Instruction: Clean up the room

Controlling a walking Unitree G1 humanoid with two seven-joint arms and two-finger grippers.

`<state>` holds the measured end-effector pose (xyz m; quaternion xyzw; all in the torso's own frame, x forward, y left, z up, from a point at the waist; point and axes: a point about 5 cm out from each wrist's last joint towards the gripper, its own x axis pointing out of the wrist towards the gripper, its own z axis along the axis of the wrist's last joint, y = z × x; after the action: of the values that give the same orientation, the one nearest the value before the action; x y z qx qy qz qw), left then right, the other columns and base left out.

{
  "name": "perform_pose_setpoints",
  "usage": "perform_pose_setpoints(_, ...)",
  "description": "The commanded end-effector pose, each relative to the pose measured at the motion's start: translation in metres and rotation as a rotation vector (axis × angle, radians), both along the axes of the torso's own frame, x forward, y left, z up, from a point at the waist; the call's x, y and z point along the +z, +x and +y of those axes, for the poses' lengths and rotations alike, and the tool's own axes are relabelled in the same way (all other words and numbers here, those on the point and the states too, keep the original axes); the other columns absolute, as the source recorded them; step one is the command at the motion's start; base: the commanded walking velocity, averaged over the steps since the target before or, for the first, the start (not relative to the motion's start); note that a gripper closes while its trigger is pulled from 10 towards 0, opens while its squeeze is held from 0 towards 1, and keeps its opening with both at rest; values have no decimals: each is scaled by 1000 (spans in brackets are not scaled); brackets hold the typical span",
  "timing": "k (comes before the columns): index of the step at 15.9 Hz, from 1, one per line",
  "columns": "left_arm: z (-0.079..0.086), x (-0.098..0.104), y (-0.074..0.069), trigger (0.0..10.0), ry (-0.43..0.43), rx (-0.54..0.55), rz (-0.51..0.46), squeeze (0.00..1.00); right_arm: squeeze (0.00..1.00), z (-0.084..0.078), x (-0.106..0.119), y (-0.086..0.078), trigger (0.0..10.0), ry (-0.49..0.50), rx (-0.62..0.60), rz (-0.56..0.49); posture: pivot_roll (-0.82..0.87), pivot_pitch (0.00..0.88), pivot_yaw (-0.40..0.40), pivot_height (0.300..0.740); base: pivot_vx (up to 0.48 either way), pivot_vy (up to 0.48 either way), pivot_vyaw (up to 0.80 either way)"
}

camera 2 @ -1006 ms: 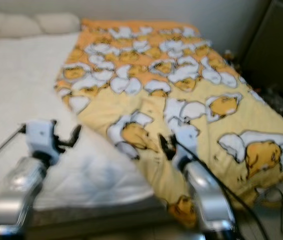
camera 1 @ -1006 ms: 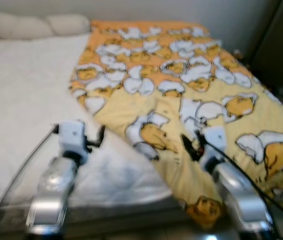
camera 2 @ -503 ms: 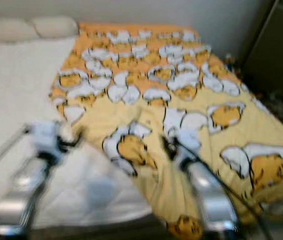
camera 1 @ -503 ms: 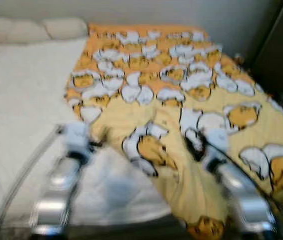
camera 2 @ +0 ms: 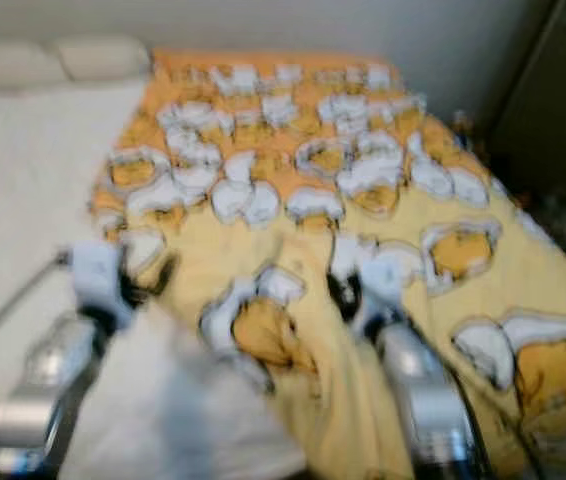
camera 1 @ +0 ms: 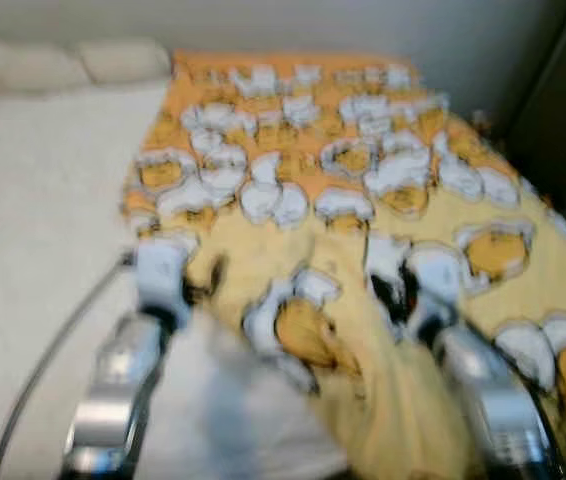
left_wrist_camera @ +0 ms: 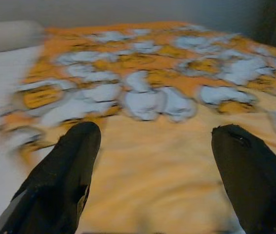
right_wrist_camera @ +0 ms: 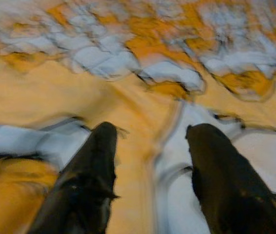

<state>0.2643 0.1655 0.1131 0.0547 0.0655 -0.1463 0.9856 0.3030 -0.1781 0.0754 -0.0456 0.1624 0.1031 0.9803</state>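
Blanket point(camera 1: 363, 200) beneath both spread tools point(left_wrist_camera: 152, 141) point(right_wrist_camera: 150, 146)

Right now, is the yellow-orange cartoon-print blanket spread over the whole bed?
No. The yellow-orange cartoon-print blanket covers only the right part; its left edge lies slanted, leaving the white mattress bare.

Pale wall point(camera 1: 263, 22) behind, dark cabinet point(camera 1: 563, 110) (blurred) at right

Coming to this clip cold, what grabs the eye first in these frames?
The yellow-orange cartoon-print blanket dominates, spread over the right side of the white bed, with pillows at the far end. In front, both silver arms reach forward: the left claw hangs open at the blanket's near left edge, and the right claw hangs open over its print.
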Motion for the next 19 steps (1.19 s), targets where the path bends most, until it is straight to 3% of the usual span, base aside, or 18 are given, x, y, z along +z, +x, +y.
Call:
perform_pose_setpoints(1, 17, 10, 0, 10000, 42, -17, -6, 0, 1000, -15, 4, 17, 10000, -22, -72, 14, 66, 0, 17, 740, 0, 0, 0)
perform_pose_setpoints(3, 24, 17, -2, 10000, 37, -40, 6, 0, 1000, -27, 11, 36, 10000, -12, -131, 39, 77, 0, 11, 740, 0, 0, 0)
perform_pose_setpoints(5, 24, 14, -2, 10000, -21, 63, 5, 0, 1000, -20, 8, 34, 10000, 23, -107, 35, 78, 0, 1, 740, 0, 0, 0)
perform_pose_setpoints(7, 18, 11, -2, 10000, -24, 67, 12, 0, 1000, -20, 2, 33, 10000, 24, -102, 51, 72, 0, -2, 740, 0, 0, 0)
perform_pose_setpoints(12, 5, 10, -6, 10000, 61, -93, 36, 0, 1000, -34, -11, 32, 10000, -16, -117, 165, 73, 0, -3, 740, 0, 0, 0)
perform_pose_setpoints(15, 3, 7, -9, 10000, 72, -234, 126, 0, 1000, -26, -33, 23, 10000, 56, -27, 360, 75, 0, 11, 740, 0, 0, 0)
perform_pose_setpoints(16, 5, 6, -8, 10000, 77, -255, 160, 0, 643, -25, -37, 22, 10000, 60, -15, 400, 74, 0, 16, 740, 0, 0, 0)
perform_pose_setpoints(17, 7, 8, -8, 10000, 84, -268, 168, 0, 0, -25, -39, 21, 10000, 78, -16, 439, 74, 0, 20, 740, 0, 0, 0)
perform_pose_setpoints(18, 7, 9, -7, 10000, 80, -271, 172, 0, 0, -26, -39, 20, 10000, 85, -23, 464, 75, 0, 21, 740, 0, 0, 0)
perform_pose_setpoints(19, 9, 10, -6, 10000, 87, -278, 184, 0, 0, -31, -43, 17, 10000, 29, -10, 544, 77, 0, 21, 740, 0, 0, 0)
